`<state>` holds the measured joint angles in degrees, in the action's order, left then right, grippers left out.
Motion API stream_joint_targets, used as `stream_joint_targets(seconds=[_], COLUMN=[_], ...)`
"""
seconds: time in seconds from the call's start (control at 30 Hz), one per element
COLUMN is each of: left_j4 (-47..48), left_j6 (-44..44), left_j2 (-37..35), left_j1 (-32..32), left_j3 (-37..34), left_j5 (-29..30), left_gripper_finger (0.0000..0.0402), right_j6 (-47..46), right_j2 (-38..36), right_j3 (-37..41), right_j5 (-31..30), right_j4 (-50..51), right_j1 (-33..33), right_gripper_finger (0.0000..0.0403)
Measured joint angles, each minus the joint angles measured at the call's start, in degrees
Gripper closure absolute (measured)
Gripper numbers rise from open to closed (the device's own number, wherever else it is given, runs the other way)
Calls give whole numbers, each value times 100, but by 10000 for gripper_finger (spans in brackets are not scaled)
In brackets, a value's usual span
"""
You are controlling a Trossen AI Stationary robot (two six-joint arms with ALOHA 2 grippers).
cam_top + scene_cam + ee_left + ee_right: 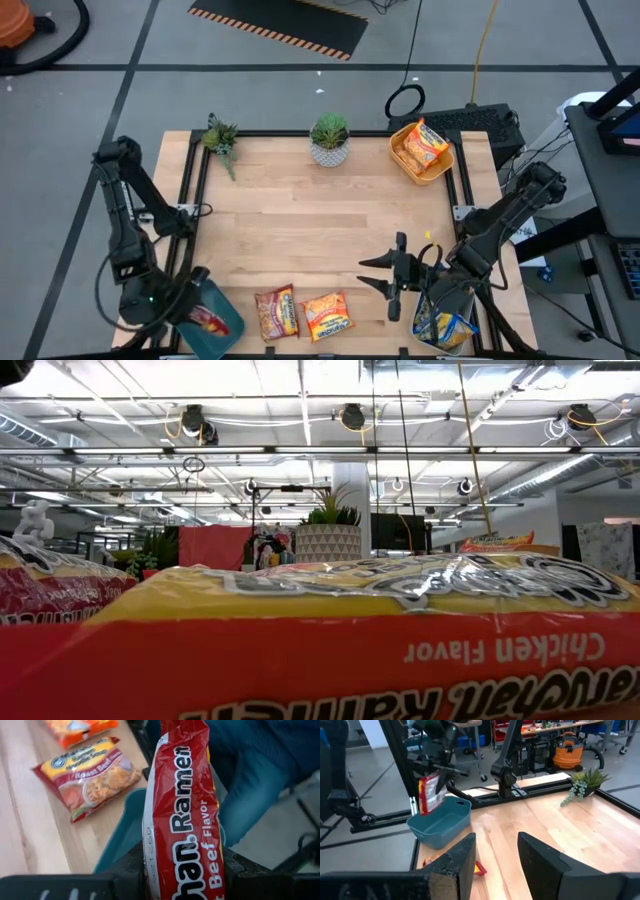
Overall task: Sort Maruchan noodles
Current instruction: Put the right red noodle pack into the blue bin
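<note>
Noodles: left fingers (125, 875) clenched on a red beef packet (182, 810), held upright just above the teal bin (440, 822) at the surface's near-left corner. Step in hand looks like the drop into that bin; next move calls for releasing, maybe lowering a bit first so it lands inside. Right gripper (385, 275) hovers near the near-right side, fingers apart, empty, beside a bin with blue-yellow packets (445, 325). Two packets (303, 313) lie unsorted on the surface between the bins. Yellow bin (440, 172) at far right holds an orange one.
</note>
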<state>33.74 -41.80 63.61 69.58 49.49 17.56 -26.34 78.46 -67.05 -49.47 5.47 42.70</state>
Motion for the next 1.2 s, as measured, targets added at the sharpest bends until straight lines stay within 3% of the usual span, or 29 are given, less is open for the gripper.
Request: stream_joint_targets(seconds=[0.2, 0.43, 0.67, 1.0, 1.2], left_j4=[13, 21, 132, 119, 120], left_j6=[614, 399, 1026, 2261, 2406], left_j2=[0, 0, 11, 309, 743], left_j1=[61, -576, -1340, -1588, -1552], left_j3=[-1, -2, 0, -13, -15], left_j5=[-145, -1692, -2756, -3206, -3274], left_gripper_finger=[273, 273, 273, 273, 273], right_j6=[28, 65, 63, 65, 63], right_j2=[83, 76, 76, 76, 76], right_j3=[1, 2, 2, 2, 2], right_j5=[4, 4, 13, 26, 42], right_j4=[-59, -67, -71, -50, -51], right_j1=[0, -4, -31, -28, -26], right_gripper_finger=[264, 264, 264, 264, 264])
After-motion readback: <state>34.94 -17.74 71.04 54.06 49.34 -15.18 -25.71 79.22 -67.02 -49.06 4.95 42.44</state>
